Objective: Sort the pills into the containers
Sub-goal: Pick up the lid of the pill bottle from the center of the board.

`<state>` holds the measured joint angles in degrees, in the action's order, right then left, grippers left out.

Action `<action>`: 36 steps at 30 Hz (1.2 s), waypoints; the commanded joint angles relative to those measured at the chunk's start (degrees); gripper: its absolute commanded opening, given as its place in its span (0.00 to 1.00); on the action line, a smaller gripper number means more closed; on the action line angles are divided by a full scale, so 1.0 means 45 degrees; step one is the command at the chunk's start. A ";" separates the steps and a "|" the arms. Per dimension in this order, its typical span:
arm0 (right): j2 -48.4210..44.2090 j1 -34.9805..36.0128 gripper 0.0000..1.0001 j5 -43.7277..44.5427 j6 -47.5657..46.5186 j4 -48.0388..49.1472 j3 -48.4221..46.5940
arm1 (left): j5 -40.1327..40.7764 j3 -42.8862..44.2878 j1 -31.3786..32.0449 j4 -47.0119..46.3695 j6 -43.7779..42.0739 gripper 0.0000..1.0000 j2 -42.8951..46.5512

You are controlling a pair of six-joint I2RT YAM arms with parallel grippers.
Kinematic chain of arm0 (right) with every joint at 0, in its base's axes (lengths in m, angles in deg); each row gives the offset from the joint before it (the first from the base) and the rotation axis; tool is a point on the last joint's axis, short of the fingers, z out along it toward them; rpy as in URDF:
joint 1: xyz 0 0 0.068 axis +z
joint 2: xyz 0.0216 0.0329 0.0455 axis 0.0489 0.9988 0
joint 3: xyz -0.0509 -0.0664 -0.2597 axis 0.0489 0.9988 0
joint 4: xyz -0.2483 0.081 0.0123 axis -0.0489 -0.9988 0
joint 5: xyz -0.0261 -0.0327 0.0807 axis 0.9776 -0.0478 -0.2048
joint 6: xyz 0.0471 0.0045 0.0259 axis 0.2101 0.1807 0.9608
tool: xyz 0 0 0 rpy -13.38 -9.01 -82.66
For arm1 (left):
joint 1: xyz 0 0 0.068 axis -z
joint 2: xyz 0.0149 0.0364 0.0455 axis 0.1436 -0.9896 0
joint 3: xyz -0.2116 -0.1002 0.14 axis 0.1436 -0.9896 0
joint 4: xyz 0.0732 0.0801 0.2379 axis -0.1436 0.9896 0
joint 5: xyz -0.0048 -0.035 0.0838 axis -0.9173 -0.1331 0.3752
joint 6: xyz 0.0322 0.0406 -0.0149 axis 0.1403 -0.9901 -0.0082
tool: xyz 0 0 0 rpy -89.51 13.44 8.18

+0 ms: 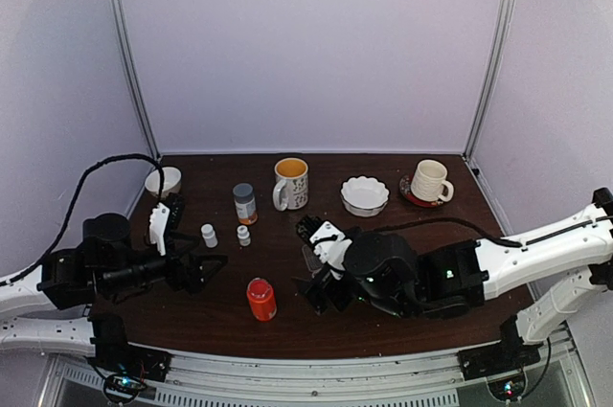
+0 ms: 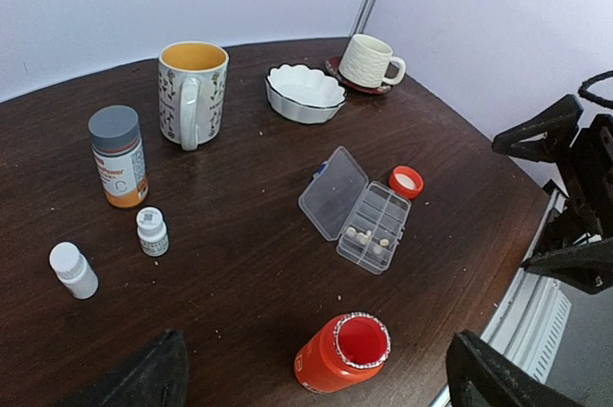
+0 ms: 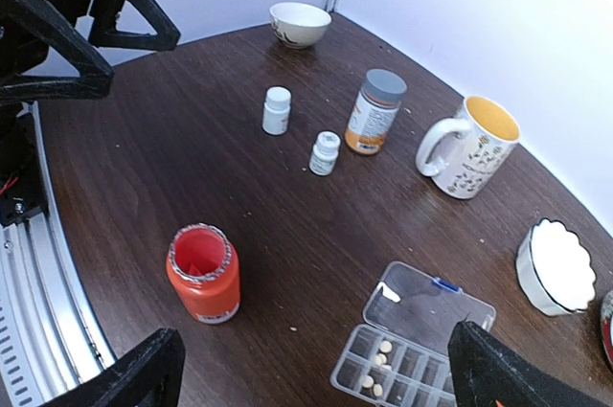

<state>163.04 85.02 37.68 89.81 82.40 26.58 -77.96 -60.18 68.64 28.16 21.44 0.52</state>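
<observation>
The right gripper [image 3: 314,340] was found spread to its full width, with nothing held between its fingers. The left gripper [image 2: 316,335] was likewise wide open and empty. The flat clear plastic rectangular pill box [image 3: 431,306] was located just ahead of the right gripper, offset toward the finger seen at the right of the wrist view. Its hinged lid was folded back on the far side and its compartment tray was presented on the near side. Its long axis was observed to run roughly across the line of approach, close to parallel with the gap between the fingers. A few small pale pills [image 3: 383,359] were lodged in compartments at the tray end nearer the other finger. The open orange cylindrical plastic bottle [image 3: 203,275] was stood ahead of that finger, well apart from the box. From the left gripper, the box lay beyond this bottle. The right arm was therefore judged the nearer, and any placement into the tray was judged best made from that side.
</observation>
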 commanded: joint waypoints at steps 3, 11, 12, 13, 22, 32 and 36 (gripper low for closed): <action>-0.1989 -0.0231 1.00 0.2243 0.2610 -0.2967 0.0554 | 0.0480 0.1112 0.0034 0.0507 0.0697 0.98 -0.0944; -0.4020 -0.3553 0.99 -0.0439 0.5594 -0.6618 0.1822 | -0.0271 0.1821 0.0037 0.0074 0.0563 0.98 -0.2195; -0.4283 -0.3989 0.97 -0.0828 0.5601 -0.6697 0.2158 | -0.0464 0.1860 0.0032 -0.0143 0.0352 0.98 -0.2341; -0.4496 -0.4466 0.96 -0.1357 0.5561 -0.6759 0.2449 | -0.0573 0.1958 0.0038 -0.0241 0.0247 0.98 -0.2489; -0.2940 -0.7776 0.99 -0.5070 0.4113 -0.6904 0.1983 | -0.0449 0.3152 0.0037 0.0098 0.0215 0.97 -0.4000; 0.0728 -0.8055 0.88 -0.5191 0.3245 -0.7055 0.0210 | -0.0346 0.3560 0.0037 0.0413 -0.0002 0.98 -0.4214; 0.1603 -0.8468 0.81 -0.5667 0.3181 -0.6672 0.0088 | -0.0205 0.3469 0.0039 0.0397 -0.0211 0.97 -0.4015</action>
<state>167.70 48.73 14.31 105.33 51.32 28.67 -79.53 -45.97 68.68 30.98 22.34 -18.71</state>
